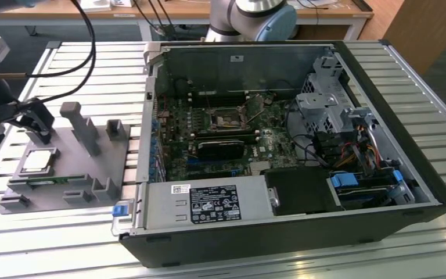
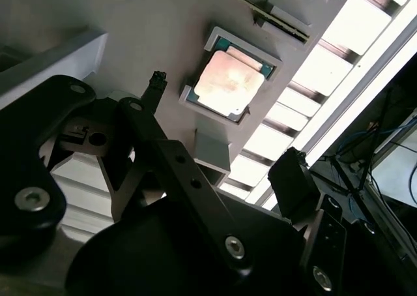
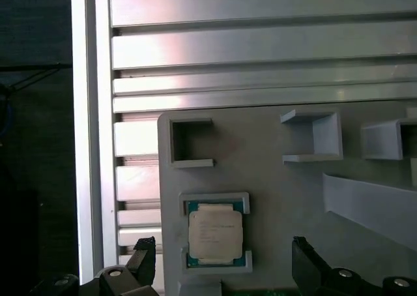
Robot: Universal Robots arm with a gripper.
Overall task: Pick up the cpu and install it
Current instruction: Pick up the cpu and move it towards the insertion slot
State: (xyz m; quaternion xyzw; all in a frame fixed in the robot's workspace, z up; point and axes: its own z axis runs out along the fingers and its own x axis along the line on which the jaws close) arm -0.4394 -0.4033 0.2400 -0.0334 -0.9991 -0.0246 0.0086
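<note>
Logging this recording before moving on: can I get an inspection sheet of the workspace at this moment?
Surface: slatted metal table bearing an open computer case and a grey holder tray.
Job's things: cpu seated in its nest on the tray, not picked up.
Clutter: memory stick on the tray.
Grippers: gripper open, hovering over the cpu.
Cables: black cables over the table; wires inside the case.
Surroundings: wooden desk behind.

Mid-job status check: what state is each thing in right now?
gripper: open, over the cpu, holding nothing.
cpu: flat in its tray nest, not picked up.
tray: beside the case, holding cpu and memory stick.
memory stick: lying in the tray.
case: on its side, panel off, open.
socket: looks empty; frame position unclear.
</note>
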